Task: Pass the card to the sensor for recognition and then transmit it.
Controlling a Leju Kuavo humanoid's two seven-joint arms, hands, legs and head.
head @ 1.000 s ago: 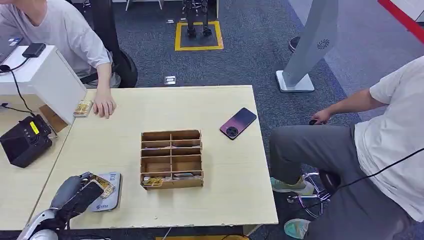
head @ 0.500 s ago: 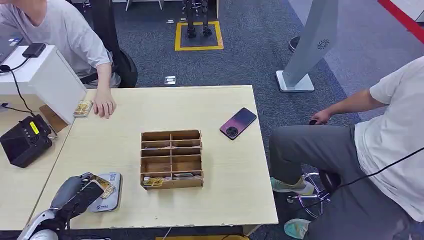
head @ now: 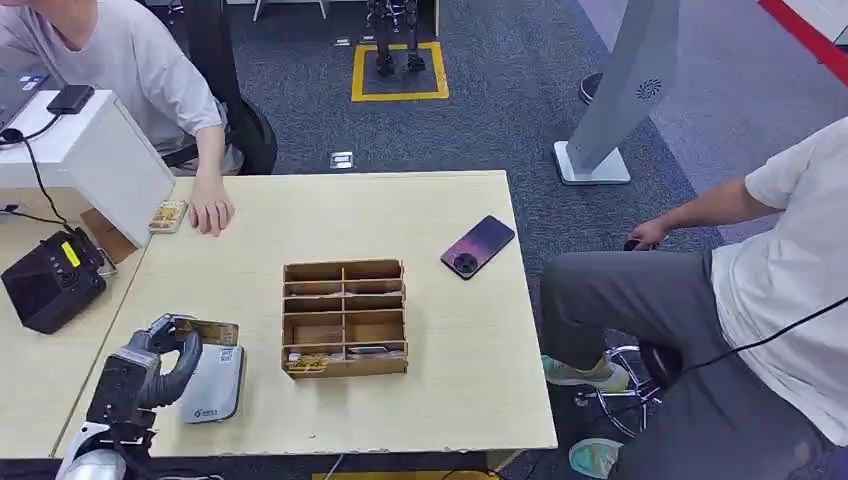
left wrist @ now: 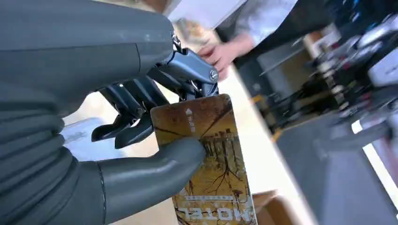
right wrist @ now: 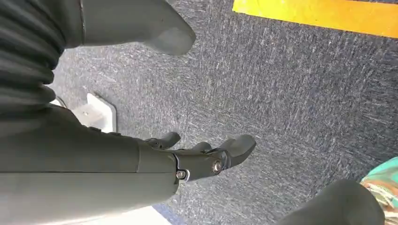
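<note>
Currently the left hand [head: 150, 372] holds the hotel card [head: 210, 331] off the surface [head: 450, 330], thumb and dark fingers [left wrist: 131, 101] clamped on it; in the left wrist view the card [left wrist: 211, 159] is brown-gold with a tree print and "HOTEL" lettering. Card is held well above the grey card reader [head: 212, 385] at the near-left corner of the surface, not touching it. Wooden compartment box [head: 345, 318] mid-surface, a similar card [head: 306, 363] in its front-left slot. Phone [head: 477, 246] lies near the far-right edge. Another card stack [head: 167, 215] lies beside a seated person's hand [head: 210, 212] at far left. Black device [head: 50, 285] on the adjacent desk. Right hand [right wrist: 206, 157] hangs over blue carpet, fingers apart, holding nothing.
</note>
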